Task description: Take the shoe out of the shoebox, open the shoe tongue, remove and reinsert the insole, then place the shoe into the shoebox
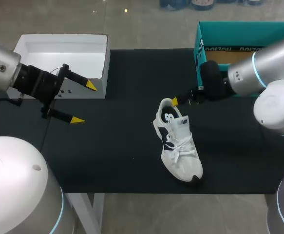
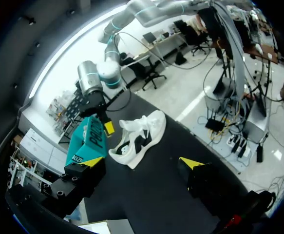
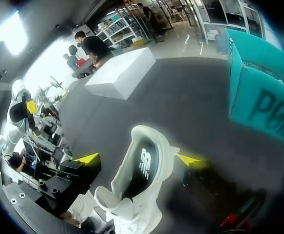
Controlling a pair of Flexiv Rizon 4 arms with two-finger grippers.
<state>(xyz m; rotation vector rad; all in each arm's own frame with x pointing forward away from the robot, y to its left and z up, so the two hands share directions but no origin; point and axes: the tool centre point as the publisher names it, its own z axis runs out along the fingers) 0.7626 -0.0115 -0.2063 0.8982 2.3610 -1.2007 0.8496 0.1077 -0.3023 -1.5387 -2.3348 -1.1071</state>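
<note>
The white sneaker (image 1: pixel 178 146) stands on its sole on the black table (image 1: pixel 117 146), out of the box, just right of the middle. Its heel points to about 12 o'clock and its toe to about 5 o'clock. The laces are tied across the tongue, and a dark navy panel shows on its side.

The teal shoebox (image 1: pixel 239 30) sits open at the 1 o'clock corner of the table, well apart from the shoe. An open white box (image 1: pixel 59 51) sits at the 11 o'clock corner.

The right arm comes in from 3 o'clock, passing in front of the teal shoebox. In the wrist view the right end effector (image 3: pixel 138 159) has its fingers spread wide to either side of the sneaker's heel. One yellow tip lies just beside the heel tab and the other stands clear of the shoe, so the end effector is open and is not gripping the heel. In the head view only one yellow fingertip (image 1: pixel 173 101) shows, at the back rim of the collar.

The left arm comes in from 9 o'clock. The left end effector (image 1: pixel 83 103) is in front of the white box, well apart from the sneaker. Its two fingers are spread wide with nothing between them. In its own wrist view the sneaker lies ahead of the fingers, with the teal shoebox to the left of it.
</note>
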